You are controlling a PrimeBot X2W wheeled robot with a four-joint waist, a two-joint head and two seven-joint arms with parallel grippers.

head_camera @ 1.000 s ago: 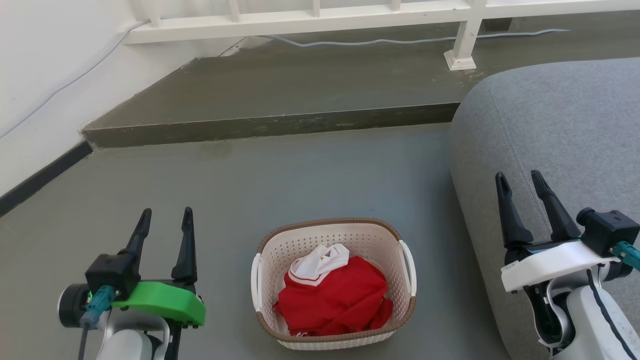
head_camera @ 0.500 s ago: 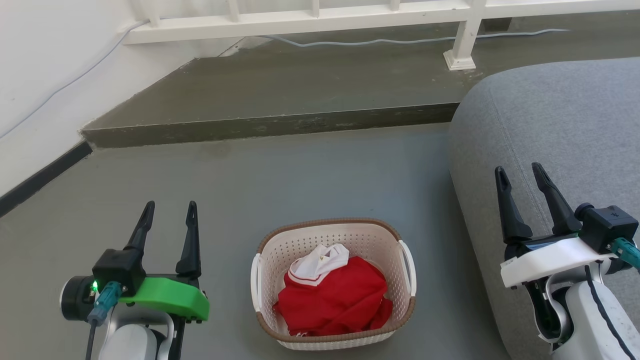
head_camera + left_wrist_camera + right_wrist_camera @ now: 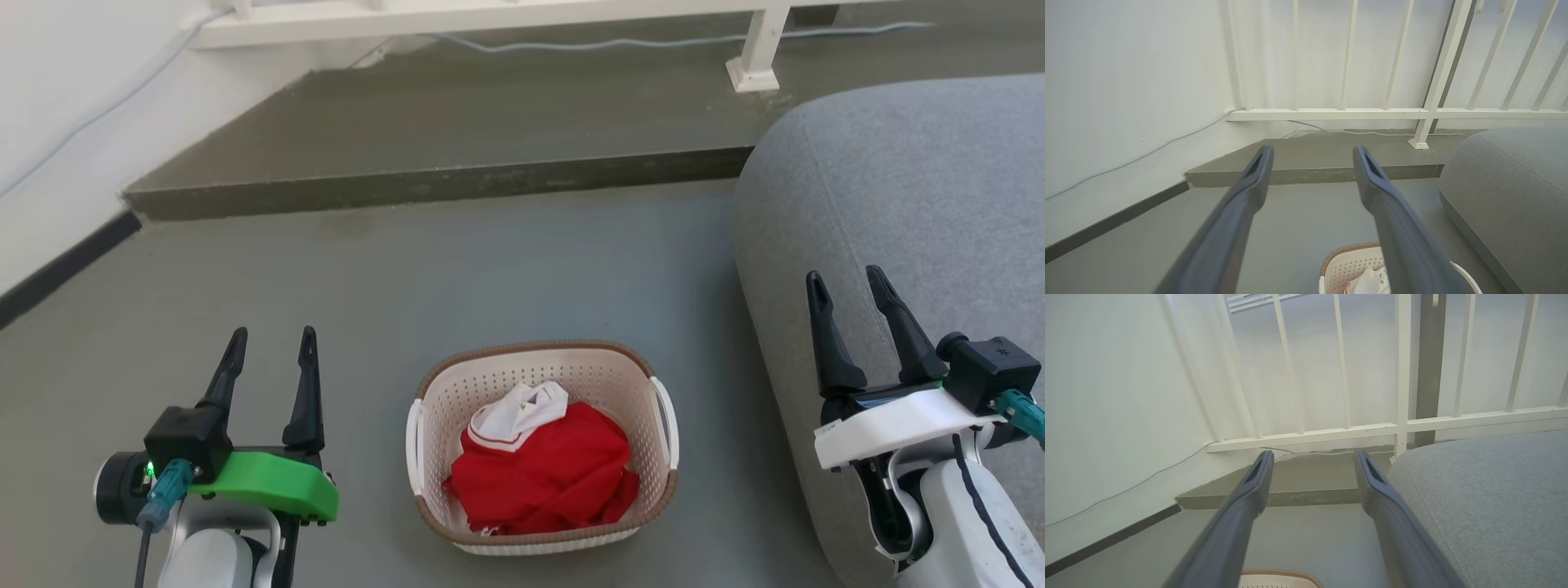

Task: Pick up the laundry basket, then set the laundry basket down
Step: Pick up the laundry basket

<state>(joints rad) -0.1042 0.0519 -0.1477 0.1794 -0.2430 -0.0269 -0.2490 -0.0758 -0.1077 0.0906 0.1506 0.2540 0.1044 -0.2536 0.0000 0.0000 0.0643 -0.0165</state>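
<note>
Basket [image 3: 535,348] on floor [image 3: 490,269] between tools: right of left tool [image 3: 273,332], left of right tool [image 3: 844,275], below both sets of tips. Long axis runs tool to tool. Left tool looks slightly nearer. Both tools spread, empty, not touching the basket.

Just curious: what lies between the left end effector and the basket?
Bare grey floor, seen in the head view, separates the left end effector from the laundry basket.
</note>
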